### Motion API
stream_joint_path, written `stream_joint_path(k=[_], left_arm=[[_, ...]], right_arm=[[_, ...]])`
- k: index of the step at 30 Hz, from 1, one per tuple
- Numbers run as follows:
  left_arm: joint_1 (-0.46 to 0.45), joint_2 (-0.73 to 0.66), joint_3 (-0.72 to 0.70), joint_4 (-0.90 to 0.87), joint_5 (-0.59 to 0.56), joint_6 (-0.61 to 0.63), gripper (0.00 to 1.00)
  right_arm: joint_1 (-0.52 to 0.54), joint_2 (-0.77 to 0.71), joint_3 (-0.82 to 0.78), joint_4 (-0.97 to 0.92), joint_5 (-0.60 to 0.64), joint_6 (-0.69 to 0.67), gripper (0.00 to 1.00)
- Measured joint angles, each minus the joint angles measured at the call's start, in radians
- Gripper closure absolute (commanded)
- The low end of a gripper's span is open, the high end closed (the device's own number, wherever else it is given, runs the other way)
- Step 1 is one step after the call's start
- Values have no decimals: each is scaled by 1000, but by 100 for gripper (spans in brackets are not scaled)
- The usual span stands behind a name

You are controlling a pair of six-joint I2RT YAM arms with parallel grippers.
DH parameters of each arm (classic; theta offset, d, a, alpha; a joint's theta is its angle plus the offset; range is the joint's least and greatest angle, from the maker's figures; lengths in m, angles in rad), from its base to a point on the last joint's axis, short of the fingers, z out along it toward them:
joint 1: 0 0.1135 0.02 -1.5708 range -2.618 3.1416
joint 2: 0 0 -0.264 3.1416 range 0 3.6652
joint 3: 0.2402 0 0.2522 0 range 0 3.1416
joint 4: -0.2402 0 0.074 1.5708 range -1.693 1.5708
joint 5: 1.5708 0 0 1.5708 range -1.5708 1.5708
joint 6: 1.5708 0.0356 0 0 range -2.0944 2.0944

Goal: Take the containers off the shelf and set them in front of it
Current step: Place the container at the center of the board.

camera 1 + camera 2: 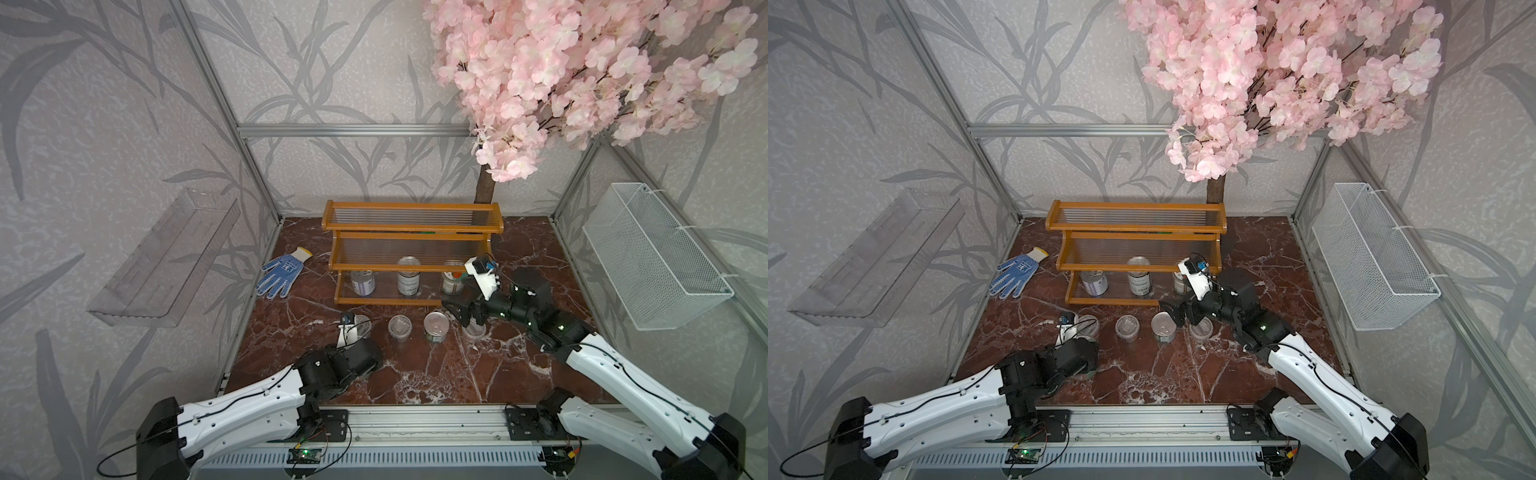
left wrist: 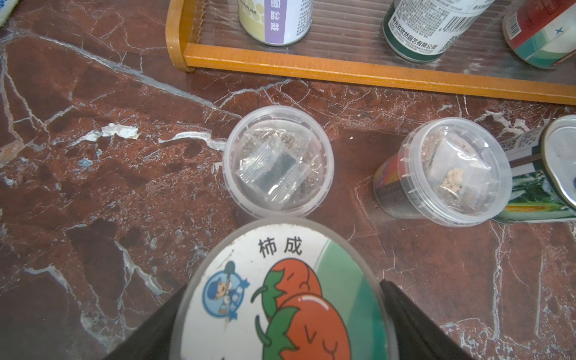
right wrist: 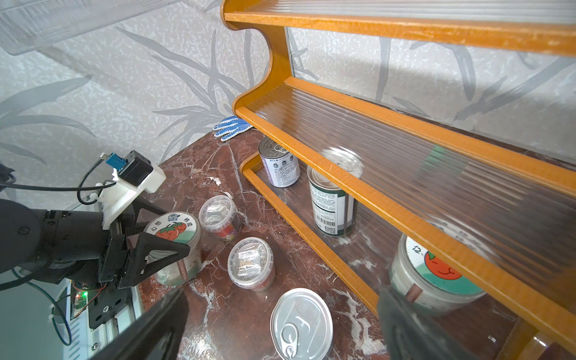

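The shelf (image 1: 411, 226) stands at the back. Its bottom tier holds a purple-label tin (image 1: 363, 282), a dark-label tin (image 1: 408, 279) and a tomato-lid jar (image 1: 452, 279). In front of it stand a clear cup (image 2: 278, 162), a second cup (image 2: 448, 174), a pull-tab tin (image 3: 300, 321) and a third cup (image 1: 473, 331). My left gripper (image 2: 280, 327) is open around another tomato-lid jar (image 3: 173, 233), which stands upright on the table nearer the front edge. My right gripper (image 3: 280, 330) hangs open above the pull-tab tin, close to the shelf's right end.
A blue dotted glove (image 1: 282, 272) lies left of the shelf. A clear wall tray (image 1: 166, 257) hangs on the left wall and a white wire basket (image 1: 656, 253) on the right. The blossom tree trunk (image 1: 484, 187) rises behind the shelf.
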Motion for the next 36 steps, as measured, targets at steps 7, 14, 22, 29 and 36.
stream_joint_path(k=[7, 14, 22, 29, 36], left_arm=[[-2, 1, 9, -23, 11, -16, 7], [-2, -1, 17, -70, 11, -41, 5], [-3, -20, 56, -122, 5, -61, 3], [8, -24, 159, -158, -60, -19, 1], [167, 23, 162, -70, -14, 121, 1]], right_arm=[[-2, 0, -6, 6, 0, 0, 1], [-12, 0, -6, 6, -10, 0, 1], [-28, 0, -13, 6, -27, 0, 1], [-39, 0, -19, 14, -34, 0, 1], [-45, 1, -21, 25, -38, 1, 1]])
